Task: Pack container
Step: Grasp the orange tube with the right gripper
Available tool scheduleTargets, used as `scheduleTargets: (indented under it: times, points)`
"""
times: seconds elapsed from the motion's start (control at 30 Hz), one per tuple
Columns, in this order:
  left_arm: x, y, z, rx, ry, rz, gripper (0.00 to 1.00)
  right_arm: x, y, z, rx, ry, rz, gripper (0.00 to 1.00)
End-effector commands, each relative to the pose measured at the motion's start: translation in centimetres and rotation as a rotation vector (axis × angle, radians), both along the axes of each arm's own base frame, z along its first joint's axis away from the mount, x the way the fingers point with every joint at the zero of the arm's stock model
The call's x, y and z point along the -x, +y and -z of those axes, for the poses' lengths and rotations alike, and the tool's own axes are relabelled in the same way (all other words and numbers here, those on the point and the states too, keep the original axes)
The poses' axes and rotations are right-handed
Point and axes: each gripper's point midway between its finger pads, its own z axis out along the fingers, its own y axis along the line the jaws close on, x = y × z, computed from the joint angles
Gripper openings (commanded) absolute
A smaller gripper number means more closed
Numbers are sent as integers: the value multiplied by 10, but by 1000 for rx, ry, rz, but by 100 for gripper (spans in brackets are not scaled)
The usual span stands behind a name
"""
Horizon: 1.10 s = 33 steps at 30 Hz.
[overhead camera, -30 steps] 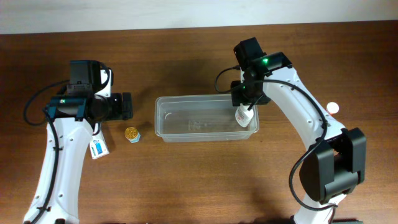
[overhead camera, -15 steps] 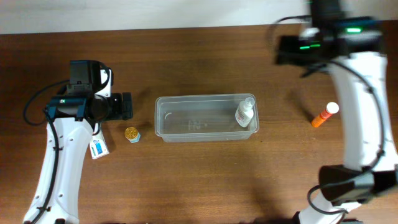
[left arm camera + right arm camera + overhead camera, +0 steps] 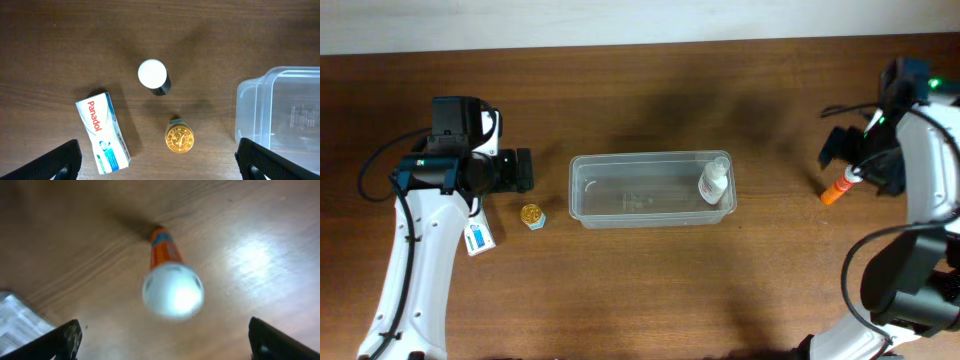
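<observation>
Change: the right arm [image 3: 920,170] has left the tub [image 3: 620,190] and swung out to the right edge of the counter [image 3: 650,290]. A second ago it stood over the tub's right end with the small bottle [image 3: 713,182].
Small bottle: released, now inside the tub at its right end, cap toward the far wall.
Tub: middle of the counter, upright, long side parallel to the near edge. Nothing else seen inside it.
Right jaws: spread wide, holding nothing. The wrist view shows the orange tube [image 3: 170,280], white cap up, between the two fingers and untouched. That view is blurred.
Left jaws: spread wide and empty, hanging left of the tub; no movement over the last second.
Left-side items: a white-capped dark bottle [image 3: 154,76], a gold-lidded jar [image 3: 179,138] and a Panadol box [image 3: 102,132] lie on the counter toward the left edge. They are apart from each other and outside the tub.
Meaning: one item is packed. The right arm looks lined up to take the tube next. By my count, four items remain outside the tub.
</observation>
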Motion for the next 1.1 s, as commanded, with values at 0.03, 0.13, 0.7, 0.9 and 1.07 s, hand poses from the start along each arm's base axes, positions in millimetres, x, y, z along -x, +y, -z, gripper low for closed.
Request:
scheduleTargets:
  times: [0.03, 0.13, 0.7, 0.9, 1.07]
  points:
    - [-5, -1, -7, 6, -19, 14, 99, 6, -2, 27, -10, 12, -15, 100]
    - [-5, -1, -7, 6, -19, 14, 99, 2, -3, 33, -4, -3, -32, 96]
    - [-5, -1, -7, 6, -19, 14, 99, -11, -14, 32, 52, -50, -31, 38]
    - [-5, -1, -7, 6, -19, 14, 99, -11, -15, 31, 53, -52, -31, 28]
    - [-5, -1, -7, 6, -19, 14, 99, -15, -16, 26, 58, -65, -43, 22]
